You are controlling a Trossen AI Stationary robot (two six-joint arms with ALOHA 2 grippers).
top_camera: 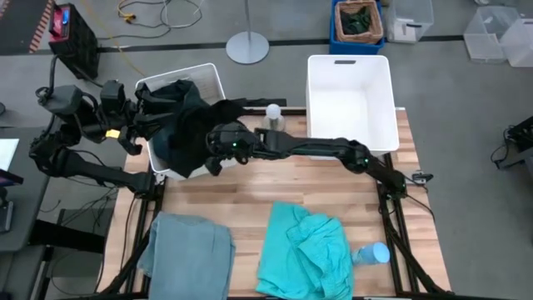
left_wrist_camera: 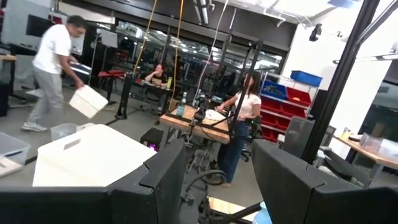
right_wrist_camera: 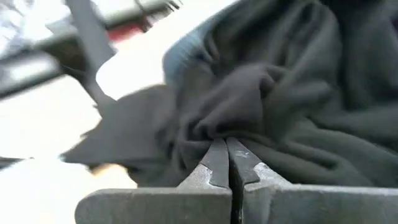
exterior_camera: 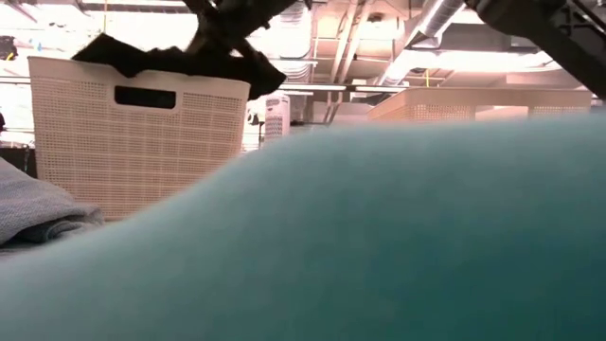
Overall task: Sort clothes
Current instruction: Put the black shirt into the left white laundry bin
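The right gripper (right_wrist_camera: 227, 163) is pressed together, pinching the black garment (top_camera: 190, 125), which hangs over the left bin; the left gripper (left_wrist_camera: 217, 180), fingers spread, holds nothing. The grey-blue garment (top_camera: 187, 254) and turquoise garment (top_camera: 304, 250) lie at the table's front.

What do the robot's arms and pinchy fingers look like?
Both arms are dark, jointed tubes. The left arm has a yellow tag; the right arm shows tiny green lights. The right gripper has grey metal fingers; the left gripper has broad black ones.
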